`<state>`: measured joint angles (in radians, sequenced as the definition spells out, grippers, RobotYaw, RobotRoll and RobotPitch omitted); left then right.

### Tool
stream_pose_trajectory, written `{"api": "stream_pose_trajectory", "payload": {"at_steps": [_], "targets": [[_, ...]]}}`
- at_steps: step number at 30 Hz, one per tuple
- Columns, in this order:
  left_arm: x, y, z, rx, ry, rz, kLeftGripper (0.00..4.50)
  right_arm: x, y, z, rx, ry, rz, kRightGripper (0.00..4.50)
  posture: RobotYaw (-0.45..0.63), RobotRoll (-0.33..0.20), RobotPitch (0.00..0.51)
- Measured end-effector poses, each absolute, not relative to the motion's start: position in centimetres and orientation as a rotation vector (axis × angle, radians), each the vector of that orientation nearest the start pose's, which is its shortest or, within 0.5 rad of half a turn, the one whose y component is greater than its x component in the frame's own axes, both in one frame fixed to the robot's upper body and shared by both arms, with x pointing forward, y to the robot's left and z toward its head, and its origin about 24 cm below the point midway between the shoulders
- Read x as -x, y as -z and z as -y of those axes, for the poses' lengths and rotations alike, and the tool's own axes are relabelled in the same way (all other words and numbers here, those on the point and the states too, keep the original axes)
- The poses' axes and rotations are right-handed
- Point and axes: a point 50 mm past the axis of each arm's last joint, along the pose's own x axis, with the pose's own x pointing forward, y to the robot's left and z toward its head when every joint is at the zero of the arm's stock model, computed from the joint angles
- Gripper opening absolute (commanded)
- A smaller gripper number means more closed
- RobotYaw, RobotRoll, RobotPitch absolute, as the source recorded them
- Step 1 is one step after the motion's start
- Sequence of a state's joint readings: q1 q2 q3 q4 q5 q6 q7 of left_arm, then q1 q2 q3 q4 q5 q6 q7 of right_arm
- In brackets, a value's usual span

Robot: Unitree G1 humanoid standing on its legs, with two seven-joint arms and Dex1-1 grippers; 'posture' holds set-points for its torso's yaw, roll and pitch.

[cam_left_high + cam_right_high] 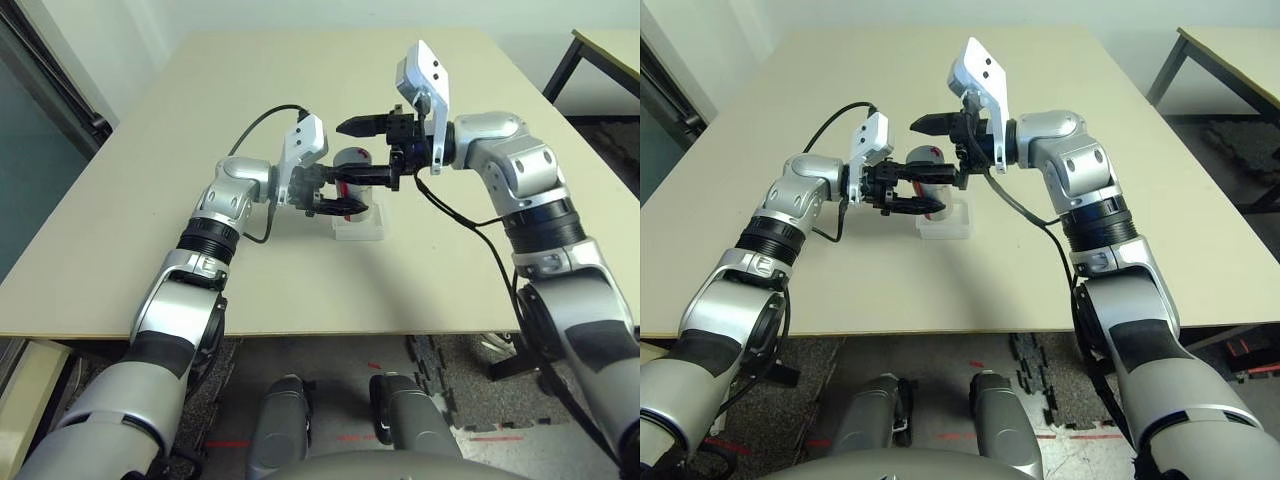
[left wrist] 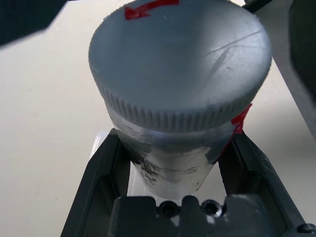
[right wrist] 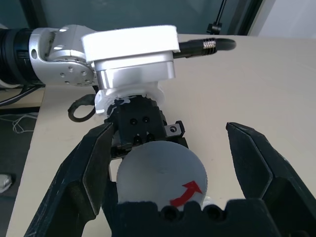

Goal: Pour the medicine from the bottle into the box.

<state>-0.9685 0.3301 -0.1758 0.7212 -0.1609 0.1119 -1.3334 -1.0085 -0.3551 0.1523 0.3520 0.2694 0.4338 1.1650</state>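
The left gripper (image 1: 335,195) is pinching the bottle (image 1: 352,168), its two black fingers (image 2: 101,173) pressing on the silver-grey body just below the ribbed grey cap (image 2: 180,64). The bottle is being held upright, with the cap facing the right gripper (image 1: 372,152). A red arrow mark is showing on the flat cap top in the right wrist view.

The right gripper is standing spread wide, one finger (image 3: 86,170) on each side of the cap and both apart from it, so the cap is sitting in the gap between them without being touched.

The box (image 1: 358,222) is resting on the tabletop (image 1: 130,180) directly under the bottle, clear plastic, somewhat nearer the tabletop's near edge than its far edge and about midway between its left and right edges. The bottle is hanging above the box, not touching it.

Bare tabletop is lying all around the box: a broad stretch toward the far edge, open room to the left and right edges, and a narrower strip along the near edge. A black cable (image 1: 262,125) is looping from the left wrist above the surface. Another table (image 1: 600,55) is standing well apart beyond the far right corner.
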Motion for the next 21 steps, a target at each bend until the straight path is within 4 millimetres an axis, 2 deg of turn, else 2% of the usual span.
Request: {"api": "stream_pose_trajectory", "payload": {"at_steps": [8, 21], "targets": [[-36.3, -16.88, -10.56, -0.325, 1.443, -0.098, 2.75, -35.12, -23.02, 8.62, 0.295, -1.356, 0.033, 4.5, -0.01, 0.0, 0.091], [-36.22, -17.12, -10.41, -0.323, 1.439, -0.1, 2.75, -35.37, -22.89, 9.42, 0.3, -1.331, 0.017, 4.5, -0.02, 0.0, 0.094]]}}
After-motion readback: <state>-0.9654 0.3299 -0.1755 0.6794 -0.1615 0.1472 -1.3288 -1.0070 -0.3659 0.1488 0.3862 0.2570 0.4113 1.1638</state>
